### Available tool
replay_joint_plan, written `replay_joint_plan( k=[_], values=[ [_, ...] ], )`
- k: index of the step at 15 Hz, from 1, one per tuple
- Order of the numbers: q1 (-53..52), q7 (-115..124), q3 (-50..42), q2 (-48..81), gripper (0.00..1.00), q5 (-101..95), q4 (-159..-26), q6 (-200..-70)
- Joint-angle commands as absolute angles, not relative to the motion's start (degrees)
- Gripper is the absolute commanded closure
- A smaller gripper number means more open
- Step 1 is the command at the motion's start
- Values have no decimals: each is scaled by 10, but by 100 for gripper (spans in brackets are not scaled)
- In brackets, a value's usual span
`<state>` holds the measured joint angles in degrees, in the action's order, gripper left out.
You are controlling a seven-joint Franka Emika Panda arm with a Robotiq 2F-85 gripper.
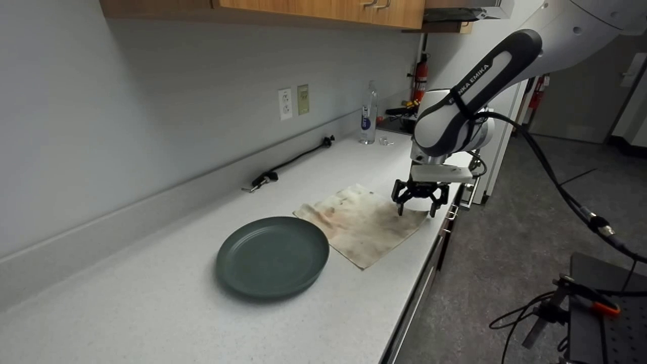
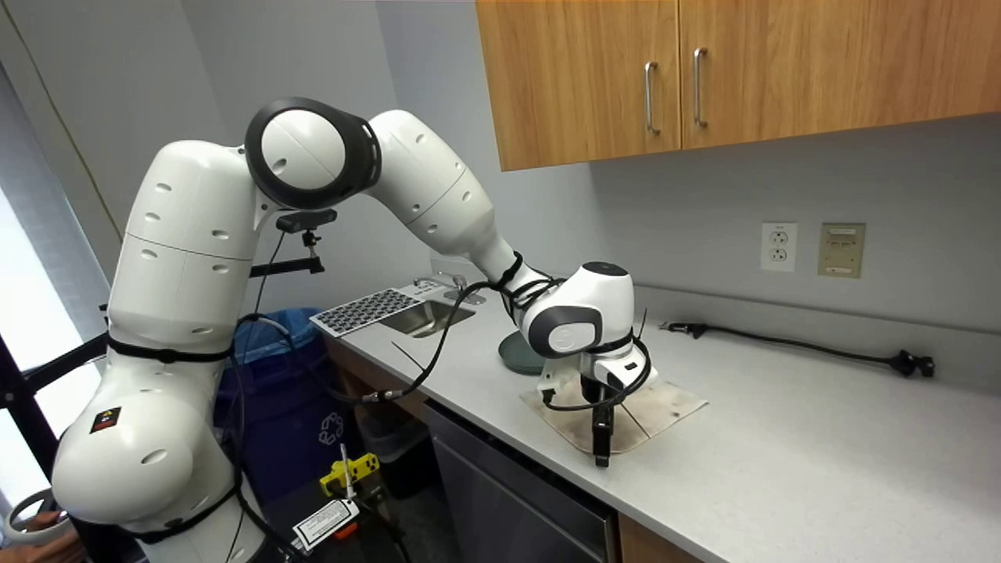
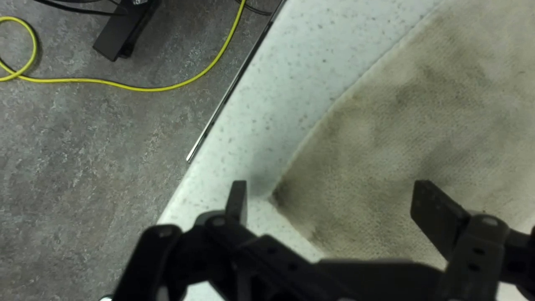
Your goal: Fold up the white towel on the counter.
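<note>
One white towel (image 1: 361, 227), stained beige and brown, is spread unfolded on the tabletop (image 1: 151, 298), with its far-left edge a little ruffled in an exterior view. One dark green plate (image 1: 273, 258) is set just beside it, at the near left in that view. One gripper (image 1: 416, 212) is positioned at the towel's corner closest to the tabletop's front edge; its two fingers (image 3: 436, 217) are spread wide apart, and nothing is gripped. In the wrist view that one corner is framed between them, the left finger being held over the tabletop and the right over the cloth; whether either is touched cannot be told. One clear bottle (image 1: 369, 116) is stood upright beyond the towel in an exterior view, and one black stem (image 2: 798, 342) is laid by the backsplash (image 1: 151, 216). One outlet (image 1: 285, 104) and one beige wall plate (image 1: 303, 99) are mounted above.
</note>
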<state>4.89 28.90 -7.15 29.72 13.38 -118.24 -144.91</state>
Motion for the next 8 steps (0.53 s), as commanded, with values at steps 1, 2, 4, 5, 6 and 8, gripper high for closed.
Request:
replay_joint_plan(
  k=[1,2,4,5,6,8],
  values=[
    [47,296,-76,316,0,151,-1166,-1456],
    [47,297,-77,317,3,152,-1165,-1456],
    [47,298,-77,319,27,154,-1162,-1456],
    [47,299,-77,319,32,154,-1161,-1455],
    [47,299,-78,319,38,154,-1160,-1454],
    [46,302,-81,316,54,152,-1161,-1454]
  ],
)
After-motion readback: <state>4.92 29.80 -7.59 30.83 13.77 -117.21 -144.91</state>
